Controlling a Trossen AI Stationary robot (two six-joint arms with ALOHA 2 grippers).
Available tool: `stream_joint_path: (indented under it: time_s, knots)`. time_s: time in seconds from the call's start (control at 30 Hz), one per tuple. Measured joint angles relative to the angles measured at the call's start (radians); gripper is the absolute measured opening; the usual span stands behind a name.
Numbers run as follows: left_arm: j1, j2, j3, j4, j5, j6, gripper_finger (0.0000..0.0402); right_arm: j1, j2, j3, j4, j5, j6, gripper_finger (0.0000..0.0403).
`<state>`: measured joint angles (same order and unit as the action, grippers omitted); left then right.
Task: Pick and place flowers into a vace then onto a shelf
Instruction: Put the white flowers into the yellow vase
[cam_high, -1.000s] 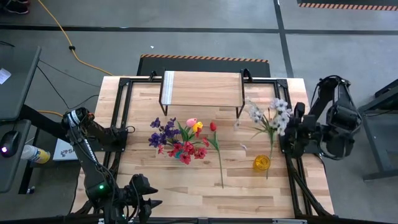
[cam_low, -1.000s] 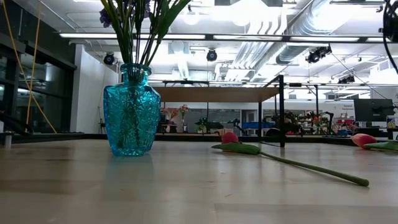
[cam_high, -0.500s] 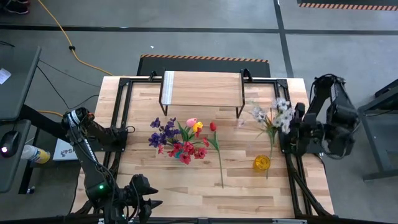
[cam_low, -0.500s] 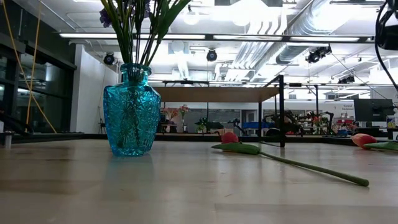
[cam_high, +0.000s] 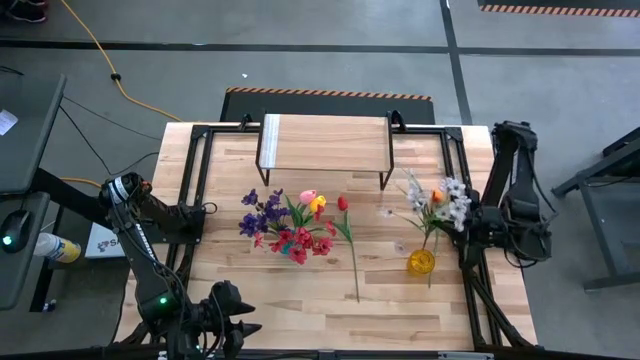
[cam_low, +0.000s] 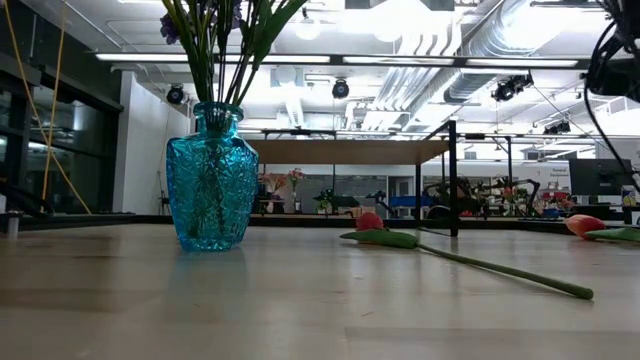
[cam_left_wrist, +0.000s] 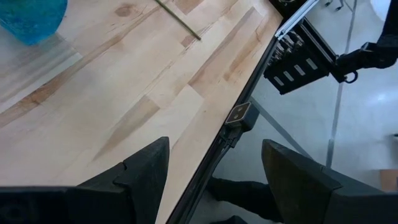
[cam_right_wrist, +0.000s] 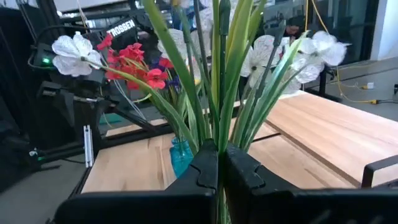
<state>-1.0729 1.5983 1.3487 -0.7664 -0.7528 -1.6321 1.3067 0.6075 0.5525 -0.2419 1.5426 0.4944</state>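
A blue glass vase (cam_low: 210, 185) stands on the table left of the middle, with purple, red, pink and yellow flowers (cam_high: 288, 225) in it. A red tulip (cam_high: 350, 250) lies loose on the wood beside it, and a small yellow glass vase stands near the right edge. At the right edge my right gripper (cam_high: 462, 215) is shut on a bunch of white flowers (cam_high: 437, 195). The shelf (cam_high: 325, 145) stands on its black legs at the far middle. My left gripper (cam_left_wrist: 214, 180) hangs open over the near left edge, holding nothing. My right gripper pinches several green stems and leaves of the white flowers (cam_right_wrist: 217, 140) between its two fingers (cam_right_wrist: 245, 171). The fingers come level from the table's right side and lie across the stems. The white blooms (cam_right_wrist: 317, 46) fan out beyond the fingers; the gripper hides the stems' lower ends.
Black frame rails (cam_high: 195, 190) run along the table's left and right sides. The right arm's base (cam_high: 520, 235) stands off the right edge. Bare wood (cam_high: 300, 295) lies between the blue vase and the near edge.
My right gripper has sunk toward the table at the right edge, staying shut on the white flowers, and its wrist has rolled a little. The white blooms have shifted slightly toward the near edge. The blue vase, the tulip and the yellow glass vase have stayed in place.
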Motion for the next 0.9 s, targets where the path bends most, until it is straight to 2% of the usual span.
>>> stream_joint_path:
  time_s: [0.13,0.27,0.47,0.67,0.9]
  knots:
    - [0.0,0.0,0.0,0.01,0.0,0.0,0.0287,0.068,0.001,-0.044,0.169,0.029,-0.095,0.0]
    - [0.0,0.0,0.0,0.009,0.0,0.005,0.0287,0.105,0.015,-0.046,0.223,0.03,-0.152,0.0]
    - [0.0,0.0,0.0,0.009,0.0,0.005,0.0287,0.104,0.059,-0.046,0.216,0.029,-0.152,0.0]
    - [0.0,0.0,0.0,0.009,0.0,0.005,0.0287,0.1,0.102,-0.046,0.096,0.027,-0.027,0.0]
    - [0.0,0.0,0.0,0.009,0.0,0.005,0.0287,0.098,0.109,-0.046,0.039,0.029,-0.026,0.0]
